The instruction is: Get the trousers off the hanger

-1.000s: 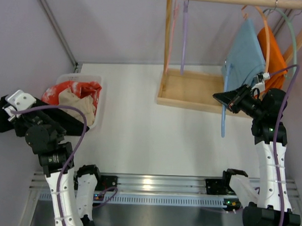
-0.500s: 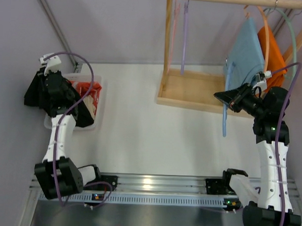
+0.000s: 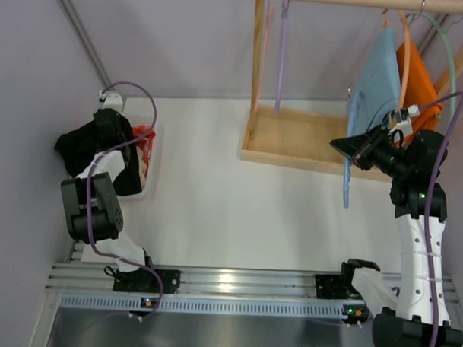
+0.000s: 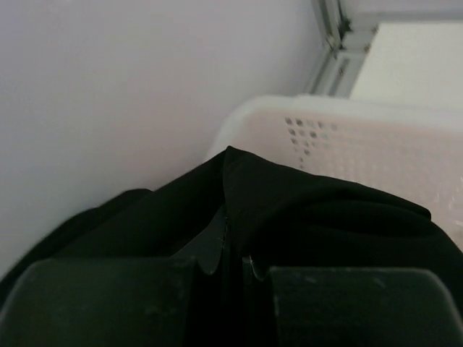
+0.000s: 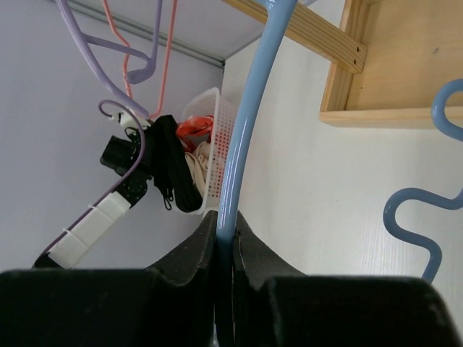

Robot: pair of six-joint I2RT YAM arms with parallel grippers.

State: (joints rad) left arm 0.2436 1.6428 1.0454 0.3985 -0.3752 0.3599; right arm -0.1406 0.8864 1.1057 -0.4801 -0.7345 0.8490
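My left claw [image 4: 233, 264] is clenched on the trousers [image 4: 325, 224]. The black cloth is pinched between my two fingers and bunches up in front of them, plain and dark all over. The cloth lies over the rim of the white plastic basket [image 4: 362, 137], close beside the pale wall at the far left of the table. In the top view part of the trousers hangs outside the basket on the wall side, and a red cloth [image 3: 144, 134] shows inside the basket just beside them. My right claw [image 5: 226, 249] is on the other side of the table, well apart from the trousers, and it is grasping the hanger [image 5: 242, 137]. Its two fingers are pressed together on the thin light blue bar, which runs up between them. The hanger stands nearly upright in front of the right corner of the wooden rack [image 3: 293, 141]. Behind it a light blue cloth [image 3: 375, 79] and an orange cloth [image 3: 419, 85] hang from the rail. A purple hanger [image 3: 282, 61] hangs further to the left. I cannot tell if the hook of my hanger is on the rail.
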